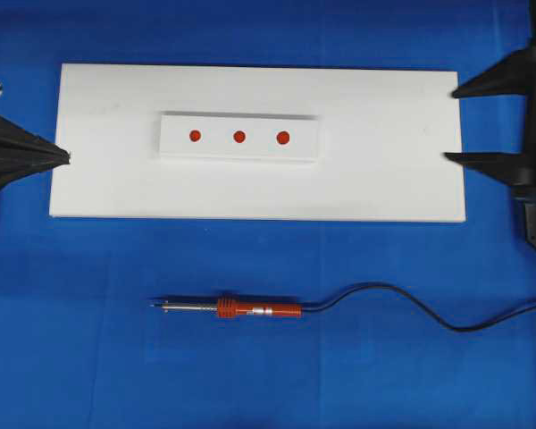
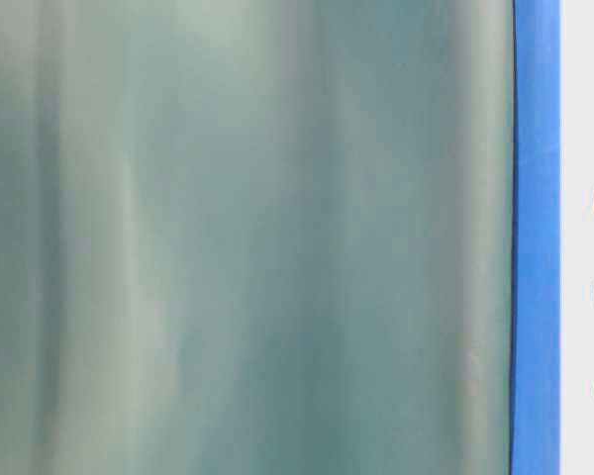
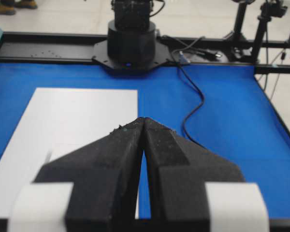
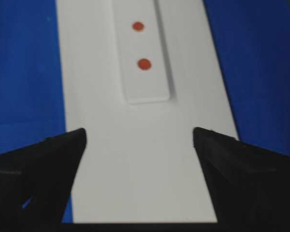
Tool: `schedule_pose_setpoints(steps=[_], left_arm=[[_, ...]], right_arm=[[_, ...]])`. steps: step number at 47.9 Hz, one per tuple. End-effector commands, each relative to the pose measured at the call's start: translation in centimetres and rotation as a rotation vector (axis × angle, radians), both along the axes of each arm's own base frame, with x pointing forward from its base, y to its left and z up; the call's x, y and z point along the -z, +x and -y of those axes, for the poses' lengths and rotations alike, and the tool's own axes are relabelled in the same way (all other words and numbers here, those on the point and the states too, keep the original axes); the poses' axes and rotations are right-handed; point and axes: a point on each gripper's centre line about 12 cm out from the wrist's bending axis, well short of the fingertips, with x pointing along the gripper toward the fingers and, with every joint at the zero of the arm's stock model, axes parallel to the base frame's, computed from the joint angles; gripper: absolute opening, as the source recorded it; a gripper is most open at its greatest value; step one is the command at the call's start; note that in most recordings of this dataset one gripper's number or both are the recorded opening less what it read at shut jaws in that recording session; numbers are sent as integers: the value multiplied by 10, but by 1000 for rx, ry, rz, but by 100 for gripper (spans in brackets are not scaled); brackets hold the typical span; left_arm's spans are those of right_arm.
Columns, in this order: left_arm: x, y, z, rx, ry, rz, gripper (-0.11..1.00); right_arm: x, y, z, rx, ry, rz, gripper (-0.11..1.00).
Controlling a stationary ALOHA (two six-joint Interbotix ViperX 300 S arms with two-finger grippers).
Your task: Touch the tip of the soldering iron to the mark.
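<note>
The soldering iron (image 1: 237,309) lies flat on the blue table in front of the white board, red-orange handle in the middle, silver tip pointing left, black cord (image 1: 411,304) trailing right. A raised white strip (image 1: 239,137) on the board carries three red marks (image 1: 238,137); two marks show in the right wrist view (image 4: 144,64). My left gripper (image 1: 69,157) is shut and empty at the board's left edge; it also shows in the left wrist view (image 3: 143,119). My right gripper (image 1: 449,124) is open and empty at the board's right edge, also in its wrist view (image 4: 139,135).
The white board (image 1: 384,179) covers the far half of the blue table. The cord (image 3: 193,104) runs off to the right side. The table-level view is mostly blocked by a blurred green surface (image 2: 247,237). The other arm's base (image 3: 130,43) stands at the far end.
</note>
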Motion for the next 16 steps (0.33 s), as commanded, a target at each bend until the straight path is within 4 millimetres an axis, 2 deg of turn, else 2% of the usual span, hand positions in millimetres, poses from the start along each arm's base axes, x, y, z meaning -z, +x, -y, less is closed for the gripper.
schedule_pose_setpoints(steps=[1,16], left_arm=[[-6,1,1,3,2,15,0],[-6,1,1,3,2,17,0]], right_arm=[[1,-11,-1,-8,5,50,85],[26,-23,-6,-47,15,133,82]])
